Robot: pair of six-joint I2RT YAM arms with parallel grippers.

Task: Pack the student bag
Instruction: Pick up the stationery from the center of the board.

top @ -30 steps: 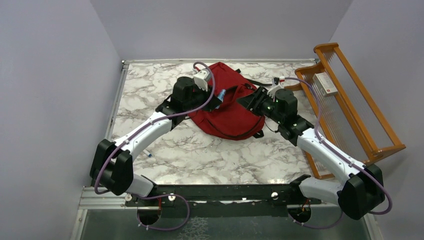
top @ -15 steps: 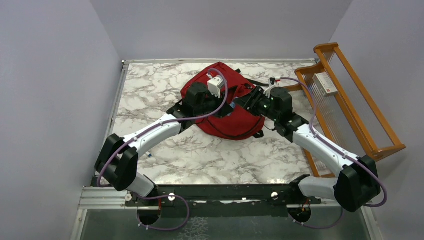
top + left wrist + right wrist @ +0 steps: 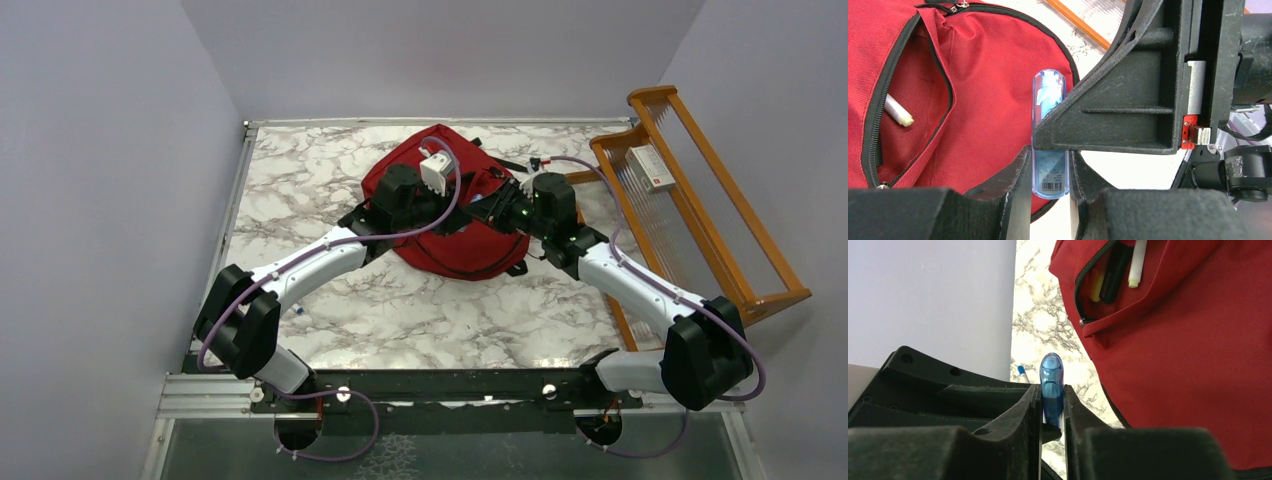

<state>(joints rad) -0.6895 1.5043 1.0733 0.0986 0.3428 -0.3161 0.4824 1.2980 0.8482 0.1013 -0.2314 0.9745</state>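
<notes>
Red student bag [image 3: 452,248] is laid flat at the far middle of the marble table [image 3: 300,180], front pocket [image 3: 908,100] unzipped, pens [image 3: 1138,262] seen inside. Fabric is judged soft and limp, so the pocket lip is best pinched beside the zipper [image 3: 870,130]. A blue tube [image 3: 1049,100] is clamped by left gripper [image 3: 1048,182] and right gripper [image 3: 1052,412] together; its smooth plastic is likely slippery.

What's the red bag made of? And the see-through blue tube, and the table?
The red bag looks like woven cloth, matte: fine weave lines and soft folds show. The blue tube looks like clear tinted plastic, shiny: you see through it, and light glints on it. The table has a marble pattern, but whether real stone or a printed top, I cannot tell.
</notes>
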